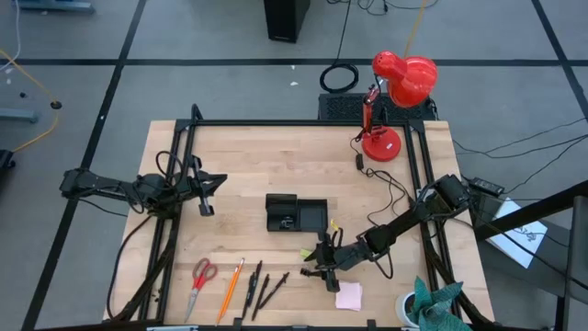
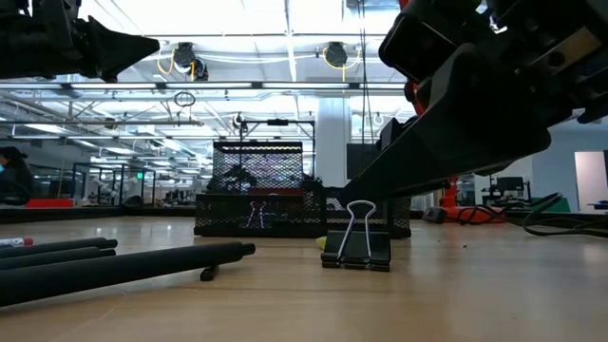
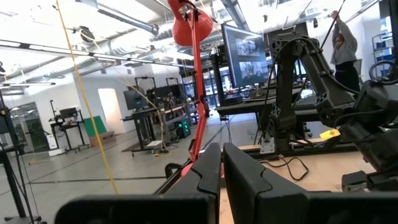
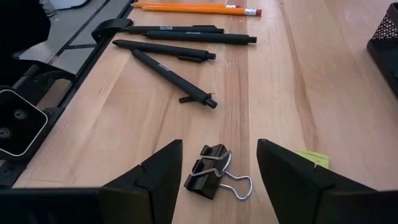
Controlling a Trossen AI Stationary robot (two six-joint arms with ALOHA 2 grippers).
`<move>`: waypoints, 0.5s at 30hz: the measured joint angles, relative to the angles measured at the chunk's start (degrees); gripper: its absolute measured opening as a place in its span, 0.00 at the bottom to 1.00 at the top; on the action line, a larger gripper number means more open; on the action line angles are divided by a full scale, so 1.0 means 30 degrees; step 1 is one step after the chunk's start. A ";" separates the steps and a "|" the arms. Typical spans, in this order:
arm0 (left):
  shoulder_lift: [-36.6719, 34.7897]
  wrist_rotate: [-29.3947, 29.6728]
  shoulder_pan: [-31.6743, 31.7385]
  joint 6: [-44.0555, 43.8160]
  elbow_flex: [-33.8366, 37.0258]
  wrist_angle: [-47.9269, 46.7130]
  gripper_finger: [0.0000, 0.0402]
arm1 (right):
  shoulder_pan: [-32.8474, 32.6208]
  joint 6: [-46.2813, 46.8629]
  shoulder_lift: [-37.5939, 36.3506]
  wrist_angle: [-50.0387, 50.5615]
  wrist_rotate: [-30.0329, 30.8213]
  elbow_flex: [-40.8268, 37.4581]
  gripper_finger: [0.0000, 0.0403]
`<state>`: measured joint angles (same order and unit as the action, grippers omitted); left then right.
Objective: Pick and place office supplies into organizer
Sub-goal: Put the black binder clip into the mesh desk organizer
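While the left pincer (image 1: 208, 195) hangs pressed together over the surface's (image 1: 276, 156) left side, the high view shows the right pincer (image 1: 322, 268) low at the front, just in front of the organizer (image 1: 296, 214), with the pink note pad (image 1: 348, 295) beside it and scissors (image 1: 201, 276), pencil (image 1: 230, 287) and pens (image 1: 261, 285) along the front left edge.

At surface level, a black binder clip (image 2: 356, 249) stands in front of the mesh organizer (image 2: 261, 214), pens (image 2: 114, 266) lying nearby.

From the right wrist, the fingers (image 4: 155, 174) are spread either side of the clip (image 4: 211, 173), not touching it; a yellow-green piece (image 4: 313, 158) lies close by.
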<state>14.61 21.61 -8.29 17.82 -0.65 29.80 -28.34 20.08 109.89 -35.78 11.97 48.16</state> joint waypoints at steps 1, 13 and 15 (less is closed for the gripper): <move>0.0001 0.0000 0.0005 0.0000 -0.0006 0.0000 0.06 | 0.0000 -0.0064 0.0064 0.0020 0.0081 0.0000 0.49; 0.0004 0.0163 0.0006 -0.0015 0.0001 -0.0059 0.06 | 0.0347 -0.0493 0.1800 -0.0322 -0.0009 0.0692 0.49; 0.0001 0.0318 0.0006 -0.0015 0.0001 -0.0072 0.06 | 0.0357 -0.0511 0.1800 -0.0390 -0.0005 0.0692 0.49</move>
<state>14.61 22.56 -8.27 17.78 -0.64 29.59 -27.27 18.54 115.28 -36.95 11.96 50.24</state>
